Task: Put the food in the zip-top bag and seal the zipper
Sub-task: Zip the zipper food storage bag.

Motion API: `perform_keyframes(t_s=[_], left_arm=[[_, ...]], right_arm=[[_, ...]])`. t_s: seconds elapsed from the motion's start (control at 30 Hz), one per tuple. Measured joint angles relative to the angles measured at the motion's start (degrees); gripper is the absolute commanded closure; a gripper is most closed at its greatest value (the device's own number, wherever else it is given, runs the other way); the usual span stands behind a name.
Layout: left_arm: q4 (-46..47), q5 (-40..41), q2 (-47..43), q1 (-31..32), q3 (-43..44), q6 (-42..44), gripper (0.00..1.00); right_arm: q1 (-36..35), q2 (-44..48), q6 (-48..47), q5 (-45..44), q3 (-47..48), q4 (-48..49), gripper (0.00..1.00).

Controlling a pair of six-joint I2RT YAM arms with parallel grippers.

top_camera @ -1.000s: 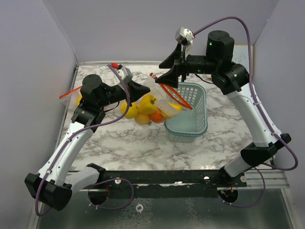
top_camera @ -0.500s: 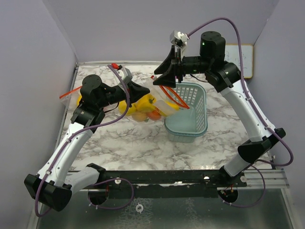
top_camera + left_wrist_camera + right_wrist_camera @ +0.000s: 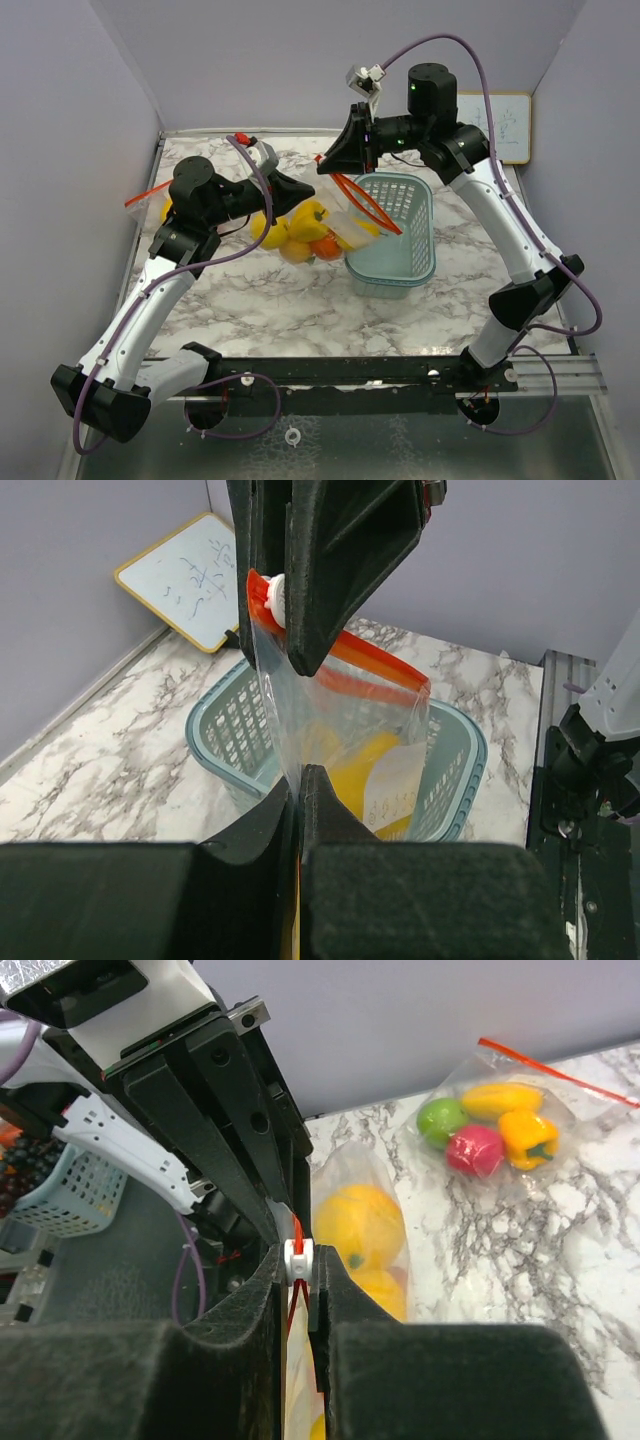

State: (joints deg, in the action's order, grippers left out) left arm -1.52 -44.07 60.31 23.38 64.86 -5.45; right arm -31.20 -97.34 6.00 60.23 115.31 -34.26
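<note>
Plastic hangs taut because our left gripper (image 3: 298,790) clamps the zip-top bag (image 3: 340,720) while our right gripper (image 3: 297,1274) pinches the white slider (image 3: 298,1252) between its fingertips for sealing.

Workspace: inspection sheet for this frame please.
Surface: marble table, no spills seen.
Job's things: zip-top bag held between both grippers, toy fruits inside, mouth looks unsealed.
Clutter: mesh basket beside the bag; second bag of fruit lying far left.
Grippers: left gripper shut on bag film; right gripper shut on zipper slider.
Cables: purple cables looped over both arms, left one near the bag.
Surroundings: purple walls; whiteboard leaning at right.
</note>
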Motion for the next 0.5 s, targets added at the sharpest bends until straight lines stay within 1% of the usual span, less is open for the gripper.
perform_keyframes(t_s=[0.1, 0.37, 0.4, 0.5], left_arm=[[0.0, 0.0, 0.0, 0.0, 0.0, 0.0, 1.00], [0.0, 0.0, 0.0, 0.0, 0.0, 1.2, 1.00], [0.0, 0.0, 0.0, 0.0, 0.0, 1.6, 0.98], [0.1, 0.0, 0.0, 0.0, 0.0, 2.7, 0.83]], right_arm=[[0.6, -0.3, 1.6, 1.7, 0.0, -0.1, 0.98], [0.9, -0.5, 4.5, 5.9, 0.0, -0.1, 0.98], [0.9, -0.5, 4.7, 6.2, 0.0, -0.1, 0.98], [0.9, -0.5, 5.2, 7.2, 0.0, 0.0, 0.98]])
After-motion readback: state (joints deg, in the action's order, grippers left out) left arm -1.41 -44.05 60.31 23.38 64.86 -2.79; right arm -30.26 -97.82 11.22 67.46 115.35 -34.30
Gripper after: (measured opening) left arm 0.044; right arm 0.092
